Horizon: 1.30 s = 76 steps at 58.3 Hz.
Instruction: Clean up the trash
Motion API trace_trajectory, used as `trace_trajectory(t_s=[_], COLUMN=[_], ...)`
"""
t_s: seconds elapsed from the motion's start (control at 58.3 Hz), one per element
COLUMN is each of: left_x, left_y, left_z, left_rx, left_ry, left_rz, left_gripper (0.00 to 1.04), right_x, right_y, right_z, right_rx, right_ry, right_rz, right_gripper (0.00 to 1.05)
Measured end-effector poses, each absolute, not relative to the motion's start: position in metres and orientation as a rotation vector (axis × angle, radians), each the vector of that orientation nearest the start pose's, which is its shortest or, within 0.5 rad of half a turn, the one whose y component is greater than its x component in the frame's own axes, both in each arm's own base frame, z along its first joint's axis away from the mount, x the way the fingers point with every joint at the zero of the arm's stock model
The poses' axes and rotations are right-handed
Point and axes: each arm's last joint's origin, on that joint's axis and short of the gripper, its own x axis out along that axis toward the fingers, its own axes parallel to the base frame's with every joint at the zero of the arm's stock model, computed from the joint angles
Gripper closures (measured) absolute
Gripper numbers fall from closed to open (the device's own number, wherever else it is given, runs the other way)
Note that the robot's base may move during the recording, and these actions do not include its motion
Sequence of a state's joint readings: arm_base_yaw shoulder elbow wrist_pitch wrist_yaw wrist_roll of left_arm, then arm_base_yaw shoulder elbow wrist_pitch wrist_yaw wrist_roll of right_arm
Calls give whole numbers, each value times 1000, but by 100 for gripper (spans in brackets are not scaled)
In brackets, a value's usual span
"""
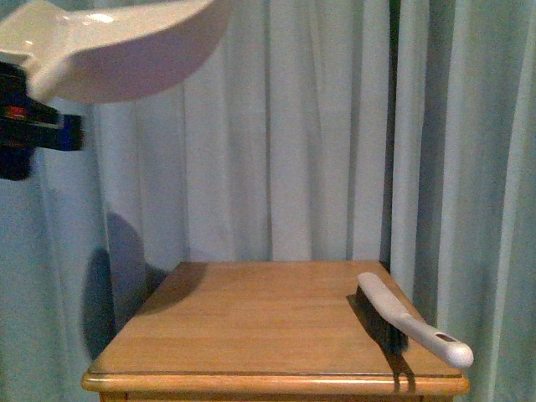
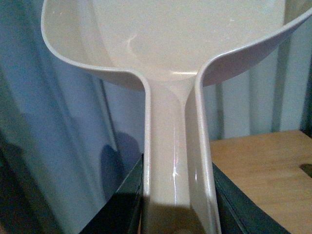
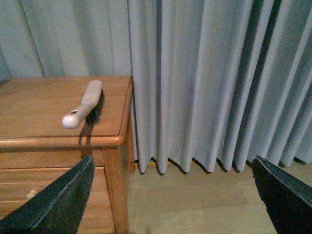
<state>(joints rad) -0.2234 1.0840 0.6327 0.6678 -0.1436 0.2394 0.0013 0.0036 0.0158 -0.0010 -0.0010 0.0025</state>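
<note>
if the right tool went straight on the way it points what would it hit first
Probably the curtain, low down near the floor, beside the table. The right tool stands open toward that spot; the brush lies off its line. Depth is unclear, so the floor might come first.

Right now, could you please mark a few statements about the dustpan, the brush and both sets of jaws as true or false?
1. The left jaws grip the dustpan by its handle. True.
2. The brush lies on the floor. False: it lies on the wooden table, near its right edge.
3. The right jaws are shut on the brush. False: they stand open and empty, beside the table.
4. The dustpan is held higher than the tabletop. True.
</note>
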Motion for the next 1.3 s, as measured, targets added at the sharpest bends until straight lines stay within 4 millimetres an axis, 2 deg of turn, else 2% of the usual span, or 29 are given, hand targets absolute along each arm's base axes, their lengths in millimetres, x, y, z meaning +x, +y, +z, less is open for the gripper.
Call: trace_trajectory(t_s=[0.172,0.292,1.304], left_x=[193,178,174], left_y=[-22,-14,-13], left_z=[297,293,287], left_rx=[212,210,185], left_ry=[-286,-292,-269], left_rz=[-33,-25,-27], left_gripper=[77,77,77], right_x=[97,97,97], right_y=[0,0,0], right_z=[168,168,169], right_rx=[2,2,2], right_ry=[-11,-11,-11], right_rz=[2,2,2], right_gripper=[7,7,7])
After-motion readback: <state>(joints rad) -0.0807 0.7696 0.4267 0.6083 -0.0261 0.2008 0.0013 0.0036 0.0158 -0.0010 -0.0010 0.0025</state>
